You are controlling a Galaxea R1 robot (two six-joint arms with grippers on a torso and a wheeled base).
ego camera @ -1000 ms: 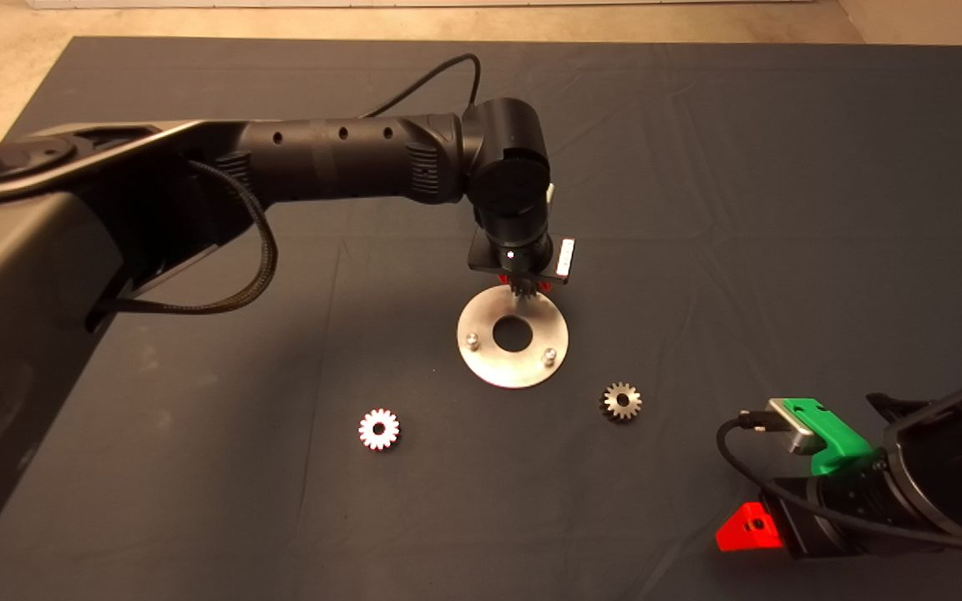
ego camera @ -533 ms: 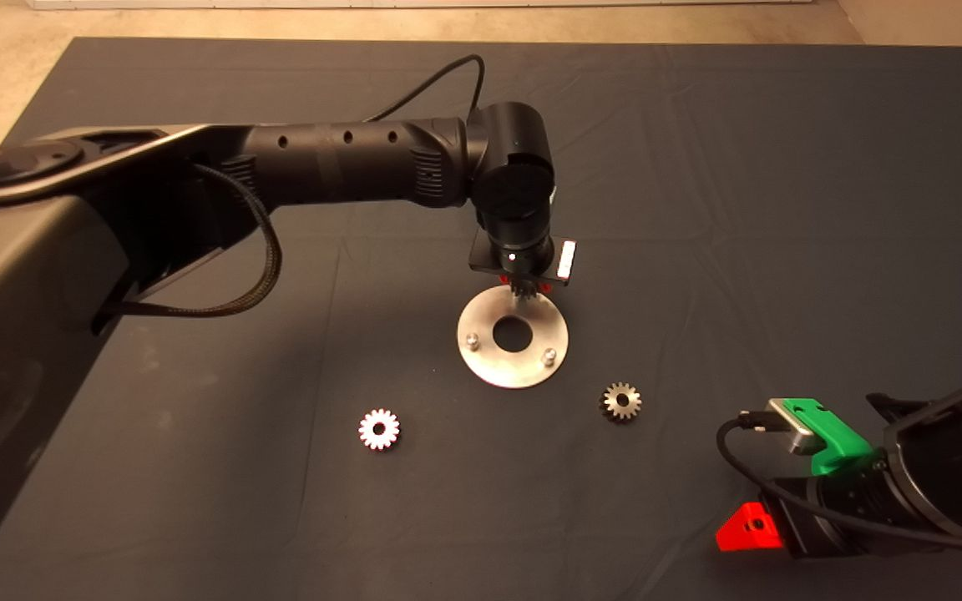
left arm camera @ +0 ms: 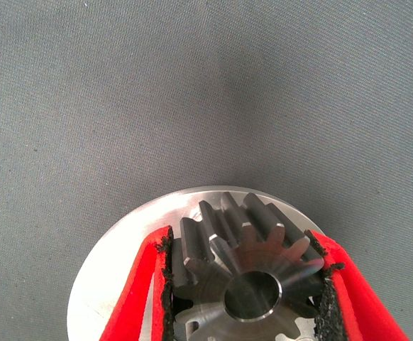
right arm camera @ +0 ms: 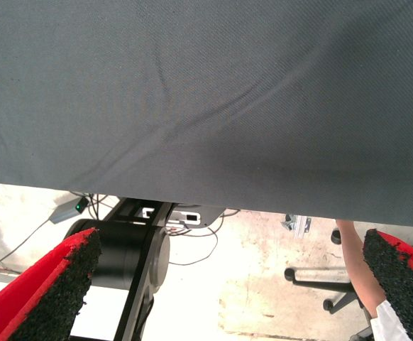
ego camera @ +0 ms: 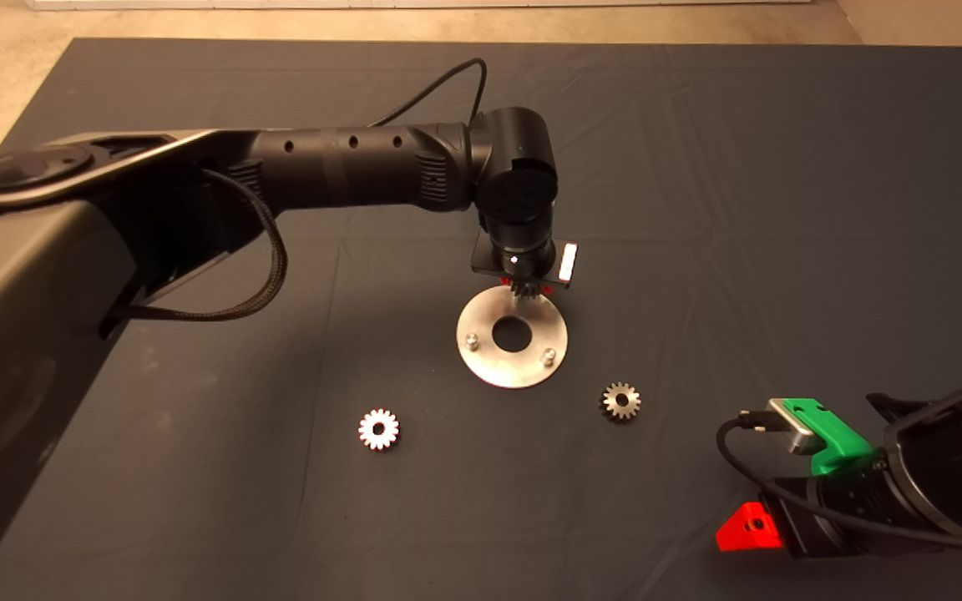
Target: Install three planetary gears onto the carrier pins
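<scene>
Barely lower, the left gripper (left arm camera: 245,284) pinched a planetary gear (left arm camera: 245,266) seating over the disc's (ego camera: 481,355) far pin; the right gripper (right arm camera: 228,291) waited, fingers spread.

The left arm (ego camera: 364,167) has drifted slightly rightward and lower in the head view, carrying the left gripper (ego camera: 523,288) and its clamped gear (left arm camera: 245,273) marginally along the disc's (ego camera: 513,367) far rim.

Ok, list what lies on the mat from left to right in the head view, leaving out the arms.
Loose gear → silver disc with two bare pins showing → second loose gear → parked right tool. The left tool holds the third gear over the disc's far edge.
</scene>
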